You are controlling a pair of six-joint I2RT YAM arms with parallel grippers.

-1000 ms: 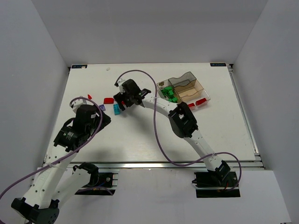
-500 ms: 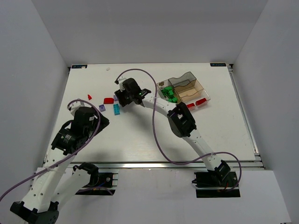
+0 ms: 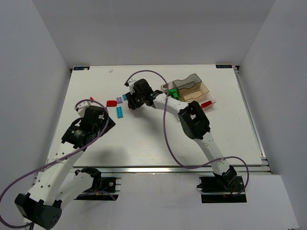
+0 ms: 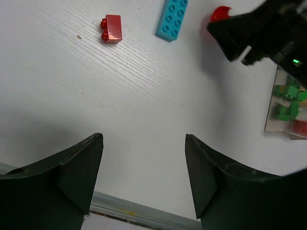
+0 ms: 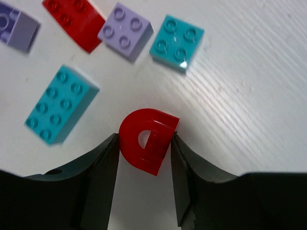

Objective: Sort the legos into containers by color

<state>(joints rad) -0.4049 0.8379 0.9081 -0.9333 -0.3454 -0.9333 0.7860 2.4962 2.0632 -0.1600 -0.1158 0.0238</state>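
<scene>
My right gripper is shut on a red rounded lego, with one finger against each side of it, just above the table. Around it lie a long cyan brick, a square cyan brick, a purple brick and a flat red brick. From above, that gripper sits left of the clear tray, which holds green legos and a red lego. My left gripper hangs open over bare table near the front left, nothing between its fingers.
A small red brick lies ahead of the left gripper, and another tiny red piece sits near the table's left edge. The right arm's purple cable loops across the middle. The table's metal front rail is just below the left fingers.
The right jaws have closed from wide open onto the red rounded lego, and the gripper has shifted slightly right. The left arm has barely moved, still open.
</scene>
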